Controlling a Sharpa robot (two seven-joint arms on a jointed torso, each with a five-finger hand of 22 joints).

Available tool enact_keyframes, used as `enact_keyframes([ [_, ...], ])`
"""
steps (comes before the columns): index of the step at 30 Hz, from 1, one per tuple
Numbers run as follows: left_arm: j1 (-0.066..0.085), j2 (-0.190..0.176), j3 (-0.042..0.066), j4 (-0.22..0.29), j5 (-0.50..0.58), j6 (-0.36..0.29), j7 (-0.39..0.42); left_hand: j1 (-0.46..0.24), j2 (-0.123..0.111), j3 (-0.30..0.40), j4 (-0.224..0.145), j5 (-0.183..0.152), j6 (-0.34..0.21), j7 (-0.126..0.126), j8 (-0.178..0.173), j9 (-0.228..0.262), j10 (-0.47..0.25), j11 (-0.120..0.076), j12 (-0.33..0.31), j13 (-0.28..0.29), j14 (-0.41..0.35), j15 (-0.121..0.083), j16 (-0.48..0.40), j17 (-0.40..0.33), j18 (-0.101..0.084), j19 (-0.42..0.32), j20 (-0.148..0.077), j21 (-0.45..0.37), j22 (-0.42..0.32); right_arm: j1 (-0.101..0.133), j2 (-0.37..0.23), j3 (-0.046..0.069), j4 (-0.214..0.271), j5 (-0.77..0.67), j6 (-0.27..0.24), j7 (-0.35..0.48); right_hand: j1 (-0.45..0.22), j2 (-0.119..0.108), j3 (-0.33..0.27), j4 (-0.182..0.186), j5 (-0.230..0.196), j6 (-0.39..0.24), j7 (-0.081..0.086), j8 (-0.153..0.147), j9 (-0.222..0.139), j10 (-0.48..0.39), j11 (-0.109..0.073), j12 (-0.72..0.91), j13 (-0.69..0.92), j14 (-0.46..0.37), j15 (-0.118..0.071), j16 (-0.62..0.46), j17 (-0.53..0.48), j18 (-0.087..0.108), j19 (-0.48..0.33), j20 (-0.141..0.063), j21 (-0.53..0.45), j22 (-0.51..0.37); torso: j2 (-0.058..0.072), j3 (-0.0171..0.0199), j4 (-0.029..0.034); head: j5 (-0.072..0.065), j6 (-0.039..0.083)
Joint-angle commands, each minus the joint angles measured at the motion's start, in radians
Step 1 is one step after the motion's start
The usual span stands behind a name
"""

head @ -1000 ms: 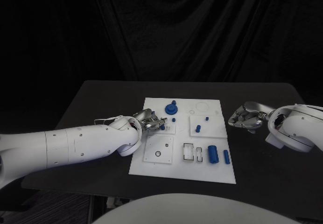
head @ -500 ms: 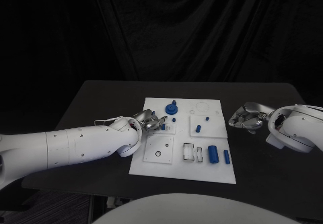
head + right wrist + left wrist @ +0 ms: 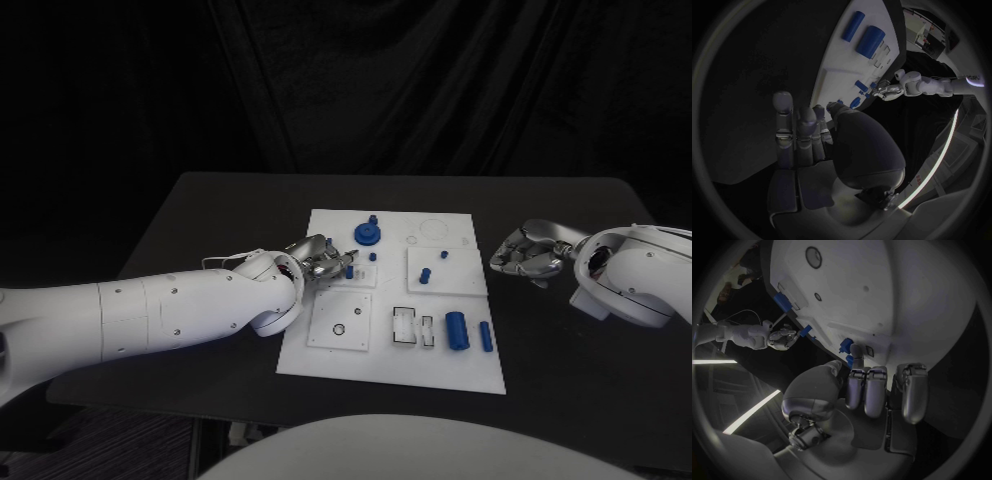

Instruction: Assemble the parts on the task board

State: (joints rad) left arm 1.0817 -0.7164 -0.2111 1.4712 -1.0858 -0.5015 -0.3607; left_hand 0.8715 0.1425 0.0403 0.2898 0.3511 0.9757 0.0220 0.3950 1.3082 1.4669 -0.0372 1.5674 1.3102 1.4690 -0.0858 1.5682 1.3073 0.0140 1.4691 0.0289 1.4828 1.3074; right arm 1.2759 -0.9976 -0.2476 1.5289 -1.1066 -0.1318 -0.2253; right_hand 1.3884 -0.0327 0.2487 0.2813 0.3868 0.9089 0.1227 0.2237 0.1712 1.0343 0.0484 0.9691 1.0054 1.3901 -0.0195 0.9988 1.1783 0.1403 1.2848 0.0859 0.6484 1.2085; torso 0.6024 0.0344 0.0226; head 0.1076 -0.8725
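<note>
Left hand (image 3: pixel 320 261) pauses at the task board (image 3: pixel 389 375), unmoved in the last second.
Whether it pinches the small blue part (image 3: pixel 846 345) at its fingertips, I cannot tell; right hand (image 3: pixel 522 252) waits curled, holding nothing.

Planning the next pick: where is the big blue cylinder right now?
Head view: big blue cylinder lies on the task board, near-right part, between a small slot block and a thinner blue cylinder.

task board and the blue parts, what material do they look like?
Task board: likely plastic or painted sheet; flat white, matte, no glare, with cut recesses.
Blue cylinders: probably moulded or printed plastic; uniform saturated blue with soft highlights, no metallic shine.
Blue round part: same look.
The pictures cannot confirm any of this.
</note>
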Motion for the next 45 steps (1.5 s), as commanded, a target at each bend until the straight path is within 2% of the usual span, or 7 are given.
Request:
enact_keyframes([
  [1,-0.002,0.001,0.0,0.001,0.003,0.012,0.02,0.011,0.0,-0.008,0.001,0.007,-0.008,0.001,0.007,0.029,0.104,-0.007,0.003,0.261,0.102,-0.006,0.003,0.263,0.008,0.06,-0.007,-0.003,0.234,-0.003,-0.001,0.001,0.001,-0.005,0.009,-0.016,0.007,-0.002,0.004,0.0,0.003,0.006,0.002,0.003,0.0,-0.006,-0.002,0.0,-0.002,-0.004,-0.001,-0.004,-0.001,0.018,-0.008,-0.001,-0.005,-0.001,0.0,0.0,0.0004,0.001,0.0],
  [14,0.009,-0.049,0.001,0.069,0.003,-0.058,0.058,0.144,-0.041,-0.005,-0.004,0.049,-0.036,-0.005,0.051,0.028,0.104,-0.011,0.003,0.261,0.102,-0.01,0.003,0.263,0.005,0.068,-0.012,0.012,0.239,-0.003,-0.012,0.001,0.007,-0.005,-0.067,0.028,0.007,-0.006,0.003,0.0,0.003,0.005,0.004,0.003,-0.001,-0.004,-0.001,0.003,0.0,-0.003,-0.001,0.001,0.002,0.017,-0.006,-0.001,-0.001,0.001,0.0,0.0002,0.001,-0.008,0.0],
  [20,0.078,-0.067,0.001,0.068,0.003,0.015,0.088,0.228,-0.079,-0.001,-0.013,0.056,-0.058,-0.004,0.065,0.027,0.104,-0.011,0.003,0.261,0.102,-0.011,0.003,0.263,0.002,0.072,-0.013,0.021,0.242,-0.003,-0.012,0.001,0.006,-0.005,-0.093,0.042,0.004,-0.008,0.002,0.002,0.003,0.006,0.004,0.003,-0.001,0.002,-0.001,0.01,0.005,0.0,-0.001,0.009,0.007,0.016,-0.002,-0.001,0.007,0.005,0.0,-0.0008,-0.0001,-0.012,0.0],
  [25,0.156,-0.06,0.001,0.036,0.003,0.09,0.152,0.266,-0.085,0.005,-0.011,0.056,-0.081,0.0,0.062,0.027,0.104,-0.008,0.003,0.261,0.102,-0.008,0.003,0.263,0.001,0.074,-0.011,0.028,0.244,-0.003,-0.008,0.001,0.002,-0.005,-0.097,0.043,0.003,-0.008,0.002,0.003,0.003,0.006,0.004,0.004,-0.001,0.003,-0.001,0.011,0.005,0.0,-0.001,0.009,0.007,0.016,-0.002,-0.001,0.009,0.006,-0.004,0.0007,-0.0038,-0.008,0.0],
  [30,0.212,-0.043,0.001,0.001,0.003,0.141,0.218,0.323,-0.084,0.014,-0.003,0.021,-0.107,0.008,0.058,0.026,0.104,-0.001,0.003,0.261,0.102,-0.002,0.003,0.263,-0.007,0.088,-0.006,0.058,0.254,-0.003,-0.005,0.001,-0.001,-0.005,-0.093,0.04,0.004,-0.008,0.002,0.003,0.003,0.006,0.003,0.004,-0.001,0.003,-0.001,0.012,0.005,0.0,-0.001,0.009,0.007,0.016,-0.001,-0.001,0.01,0.006,-0.004,0.0029,-0.0032,-0.011,0.0],
  [36,0.244,0.007,0.001,-0.104,0.003,0.226,0.208,0.32,-0.058,0.012,0.002,-0.019,-0.122,0.016,0.054,0.025,0.104,0.006,0.003,0.261,0.102,0.005,0.003,0.263,-0.009,0.091,0.0,0.066,0.256,-0.003,0.0,0.001,-0.003,-0.005,-0.089,0.036,0.004,-0.008,0.003,0.002,0.004,0.007,0.003,0.004,-0.001,0.003,-0.002,0.011,0.004,0.0,-0.001,0.009,0.006,0.016,-0.001,-0.001,0.009,0.006,-0.002,0.0041,-0.0024,-0.006,0.0],
  [45,0.251,0.094,0.001,-0.242,0.003,0.503,-0.067,0.231,-0.047,-0.062,0.001,-0.153,-0.107,0.023,0.037,0.019,0.104,0.012,0.003,0.261,0.102,0.01,0.003,0.263,-0.007,0.088,0.006,0.059,0.254,-0.003,-0.001,0.001,-0.002,-0.005,-0.086,0.036,0.005,-0.008,0.003,0.002,0.004,0.007,0.003,0.004,-0.001,0.002,-0.002,0.011,0.003,0.0,-0.001,0.008,0.005,0.016,-0.001,-0.001,0.008,0.006,0.0,0.0023,-0.0016,-0.007,0.0],
])
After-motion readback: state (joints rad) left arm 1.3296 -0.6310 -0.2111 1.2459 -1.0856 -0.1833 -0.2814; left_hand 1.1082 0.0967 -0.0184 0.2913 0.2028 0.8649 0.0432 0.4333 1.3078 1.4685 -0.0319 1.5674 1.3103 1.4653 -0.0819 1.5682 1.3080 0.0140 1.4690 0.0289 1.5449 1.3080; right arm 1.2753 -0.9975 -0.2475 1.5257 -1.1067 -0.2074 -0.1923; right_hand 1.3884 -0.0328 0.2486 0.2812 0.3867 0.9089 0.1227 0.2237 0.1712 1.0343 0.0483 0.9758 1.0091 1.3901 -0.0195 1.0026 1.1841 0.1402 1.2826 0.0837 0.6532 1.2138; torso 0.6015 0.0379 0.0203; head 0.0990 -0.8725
